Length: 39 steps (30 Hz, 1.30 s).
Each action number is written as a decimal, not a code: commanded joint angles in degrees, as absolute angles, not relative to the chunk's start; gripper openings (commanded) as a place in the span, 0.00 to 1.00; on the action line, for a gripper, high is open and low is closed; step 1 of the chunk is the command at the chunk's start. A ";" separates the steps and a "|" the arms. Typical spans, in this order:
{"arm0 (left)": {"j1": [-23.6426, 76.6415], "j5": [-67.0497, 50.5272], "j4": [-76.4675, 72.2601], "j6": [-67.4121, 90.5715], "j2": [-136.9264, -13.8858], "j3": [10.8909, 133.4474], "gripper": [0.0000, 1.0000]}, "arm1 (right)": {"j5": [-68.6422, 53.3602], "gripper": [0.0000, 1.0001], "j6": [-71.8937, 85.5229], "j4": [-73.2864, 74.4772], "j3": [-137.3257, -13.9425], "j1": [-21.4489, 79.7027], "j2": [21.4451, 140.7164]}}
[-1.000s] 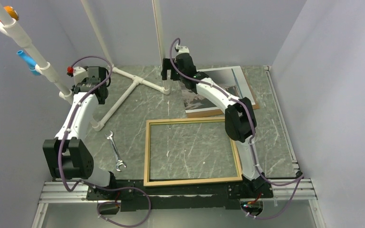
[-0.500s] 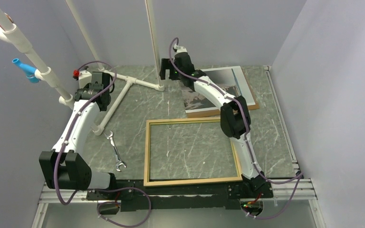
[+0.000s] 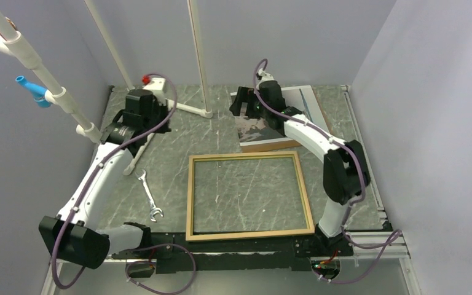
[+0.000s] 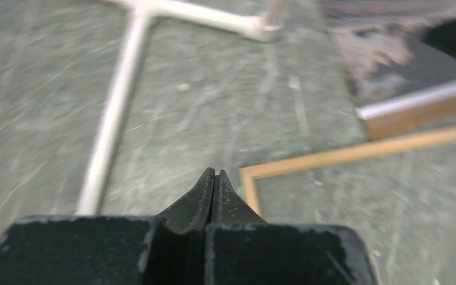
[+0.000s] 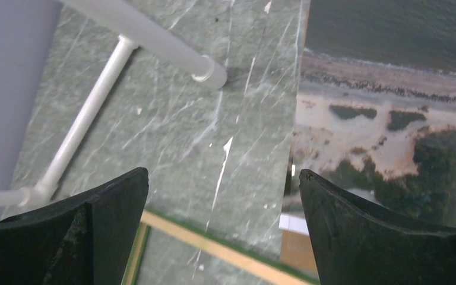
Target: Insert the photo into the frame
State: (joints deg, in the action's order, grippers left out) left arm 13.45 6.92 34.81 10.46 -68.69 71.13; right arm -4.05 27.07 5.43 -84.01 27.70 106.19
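Observation:
The frame (image 3: pixel 190 196) lies flat at the table's middle front, tan face up, with the table showing through its opening. The photo (image 3: pixel 253 131) lies face up at the back right on a brown backing board (image 3: pixel 270 146). My right gripper (image 3: pixel 243 109) is open and empty above the photo's left edge. In the right wrist view its jaws (image 5: pixel 222 173) straddle that edge of the photo (image 5: pixel 392 119), with the frame's far rail (image 5: pixel 225 252) below. My left gripper (image 3: pixel 157 117) is shut and empty at the back left. Its tips (image 4: pixel 214 172) hover near the frame's far left corner (image 4: pixel 344 155).
A wrench (image 3: pixel 149 196) lies left of the frame. A white pipe stand (image 3: pixel 187 109) has its base rails on the table at the back left and uprights rising from them. Grey walls close in the back and both sides.
My right gripper has moved a little to the right, above the photo's left edge. My left gripper has moved right and toward the table's middle. The pipe stand shifted slightly left.

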 commanded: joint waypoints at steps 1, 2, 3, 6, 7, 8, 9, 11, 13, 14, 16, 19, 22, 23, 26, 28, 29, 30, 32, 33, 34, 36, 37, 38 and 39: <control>19.45 -10.80 29.30 5.29 -73.12 75.24 0.00 | -7.54 1.00 29.95 0.98 -75.43 26.09 98.12; 20.99 -10.96 28.98 4.53 -74.87 76.50 0.00 | -7.94 1.00 30.31 0.97 -73.25 25.62 96.51; 22.33 -10.82 28.59 3.96 -77.23 77.79 0.00 | -8.29 1.00 30.58 0.82 -71.29 25.10 94.85; 26.03 -9.41 27.32 1.96 -83.18 82.50 0.00 | -8.55 1.00 31.29 0.51 -65.51 23.60 90.05; 27.02 -8.43 27.43 1.12 -85.27 84.87 0.00 | -8.67 1.00 31.63 0.31 -63.69 23.08 88.36; 27.87 -7.61 27.75 0.73 -87.61 87.29 0.00 | -8.76 1.00 32.13 0.27 -62.17 22.70 86.43; 28.42 -6.52 27.59 -0.85 -89.73 89.35 0.00 | -9.03 1.00 32.27 0.26 -60.59 22.24 85.61; 28.96 -4.71 27.10 -2.33 -93.89 93.50 0.00 | -9.31 1.00 32.58 0.26 -58.19 21.63 82.91; 29.00 -2.90 26.24 -4.02 -97.61 96.97 0.00 | -9.67 1.00 32.84 0.35 -55.74 21.20 80.82; 29.00 -1.13 25.87 -4.86 -99.43 98.62 0.00 | -9.88 1.00 33.18 0.36 -54.69 21.07 79.98; 28.93 2.91 24.87 -6.35 -102.60 101.93 0.00 | -11.04 1.00 33.56 0.27 -52.68 20.81 78.42; 28.67 8.90 22.36 -8.51 -106.79 105.06 0.00 | -12.17 1.00 34.01 0.27 -50.42 20.48 76.70; 27.75 11.45 21.64 -9.82 -112.33 109.88 0.00 | -12.47 1.00 33.94 0.74 -49.61 20.30 75.76; 27.32 11.96 21.85 -9.68 -114.08 112.01 0.00 | -12.60 1.00 33.93 0.93 -49.52 20.28 75.60; 25.62 13.02 23.92 -8.93 -118.93 117.80 0.00 | -12.85 1.00 33.51 1.96 -49.60 20.22 75.57; 24.77 16.36 23.36 -8.80 -120.39 119.00 0.00 | -12.87 1.00 33.09 2.85 -49.89 20.22 75.57; 24.09 17.37 22.71 -8.55 -120.63 118.78 0.00 | -12.72 1.00 33.00 3.24 -50.04 20.19 75.56; 23.40 18.17 21.95 -8.00 -120.51 118.13 0.00 | -12.73 1.00 32.96 3.34 -50.05 20.21 75.55; 21.81 19.43 20.94 -6.84 -120.17 116.82 0.00 | -12.89 1.00 33.15 3.28 -49.99 20.21 75.56; 20.96 20.22 20.89 -6.13 -120.19 116.72 0.00 | -13.04 1.00 33.35 3.18 -49.94 20.21 75.70; 19.98 20.52 20.91 -5.69 -120.32 116.86 0.00 | -13.42 1.00 33.51 3.05 -49.92 20.23 75.89; 17.99 19.89 21.18 -4.85 -120.74 118.11 0.00 | -14.21 1.00 33.73 3.44 -50.20 20.22 76.46; 17.01 19.52 21.26 -4.62 -120.98 118.68 0.00 | -14.53 1.00 33.70 3.75 -50.45 20.22 76.73; 16.19 19.39 21.04 -4.59 -121.16 119.07 0.00 | -14.80 1.00 33.74 4.05 -50.73 20.23 76.82; 15.16 19.24 20.49 -4.93 -121.41 119.24 0.00 | -14.93 1.00 33.68 4.37 -50.91 20.26 76.89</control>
